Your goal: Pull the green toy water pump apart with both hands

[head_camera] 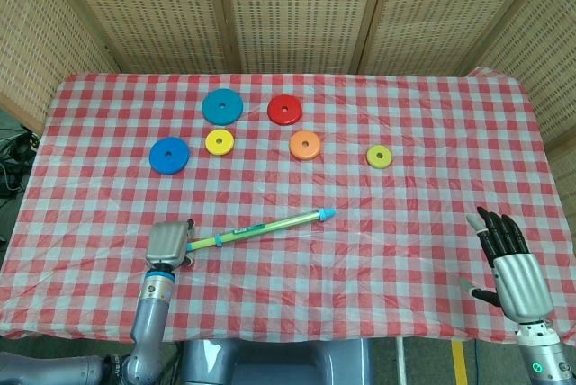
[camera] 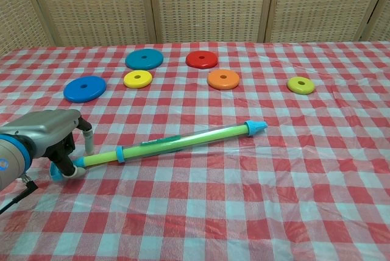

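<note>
The green toy water pump (head_camera: pixel 266 226) (camera: pixel 177 143) lies slanted on the checked cloth, blue nozzle up right, blue handle (camera: pixel 58 169) at the lower left. My left hand (head_camera: pixel 167 244) (camera: pixel 47 136) sits over the handle end. Its fingers (camera: pixel 77 172) and thumb straddle the handle, the fingers coming down on the rod's far side, while the thumb is on its near side. My right hand (head_camera: pixel 510 264) hovers at the table's near right edge, fingers spread and empty, far from the pump; the chest view does not show it.
Several coloured rings lie behind the pump: a blue one (head_camera: pixel 169 155), yellow (head_camera: pixel 220 141), teal (head_camera: pixel 222 106), red (head_camera: pixel 284 109), orange (head_camera: pixel 305 144) and a small yellow-green one (head_camera: pixel 379 156). A wicker screen stands behind the table.
</note>
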Controlling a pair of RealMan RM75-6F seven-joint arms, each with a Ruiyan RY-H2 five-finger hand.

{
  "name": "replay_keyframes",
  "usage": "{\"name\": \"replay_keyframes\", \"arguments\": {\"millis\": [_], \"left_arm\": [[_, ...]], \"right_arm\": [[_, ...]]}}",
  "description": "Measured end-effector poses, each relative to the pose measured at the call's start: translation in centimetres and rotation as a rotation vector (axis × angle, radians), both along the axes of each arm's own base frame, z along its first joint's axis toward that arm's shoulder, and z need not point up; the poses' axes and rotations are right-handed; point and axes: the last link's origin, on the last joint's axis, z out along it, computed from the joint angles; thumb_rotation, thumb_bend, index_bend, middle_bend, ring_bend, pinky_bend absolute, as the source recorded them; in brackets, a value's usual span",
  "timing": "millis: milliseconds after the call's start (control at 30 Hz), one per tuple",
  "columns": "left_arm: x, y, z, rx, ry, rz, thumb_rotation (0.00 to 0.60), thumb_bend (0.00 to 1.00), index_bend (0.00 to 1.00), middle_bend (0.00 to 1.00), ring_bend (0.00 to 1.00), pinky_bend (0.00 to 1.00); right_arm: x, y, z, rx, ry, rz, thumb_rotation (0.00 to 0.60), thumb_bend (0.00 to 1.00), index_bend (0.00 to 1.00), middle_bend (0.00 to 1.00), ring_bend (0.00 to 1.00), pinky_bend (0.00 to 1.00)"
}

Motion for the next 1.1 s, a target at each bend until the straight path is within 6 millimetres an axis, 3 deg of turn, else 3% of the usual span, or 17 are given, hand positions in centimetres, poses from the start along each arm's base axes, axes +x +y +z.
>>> {"name": "replay_keyframes", "arguments": {"millis": [133,300,400,800,1100], "left_arm": [[-0.2,0.0,-0.5,-0.012,0.004,0.003,0.600,0.28,0.47,0.94,0.90,0.77],[-0.1,0.0,-1.0,-0.015,0.008,0.000,0.600,0.53,0.53,0.94,0.90,0.77],[-0.1,0.1,-0.9,-0.006,0.016,-0.003,0.600,0.61,0.63,0.95,0.91,0.77],[0.2,0.8,1.2,0.058,0.020,-0.040,0.600,0.62,0.79,0.95,0.91,0.77],[1.2,2.0,4.1,0.145,0.050,-0.130,0.600,0.62,0.82,0.95,0.91,0.77]], "right_arm": [[0.0,0.0,0.0,0.000,-0.002,-0.002,0.600,0.10,0.01,0.00,0.00,0.00],[-0.1,0.0,0.0,0.000,-0.006,-0.003,0.600,0.10,0.01,0.00,0.00,0.00],[-0.1,0.0,0.0,0.000,-0.006,-0.001,0.600,0.10,0.01,0.00,0.00,0.00],[0.0,0.0,-0.2,0.006,-0.002,-0.002,0.600,0.10,0.01,0.00,0.00,0.00],[-0.1,0.0,-0.3,0.010,-0.001,-0.004,0.600,0.10,0.01,0.00,0.00,0.00]]}}
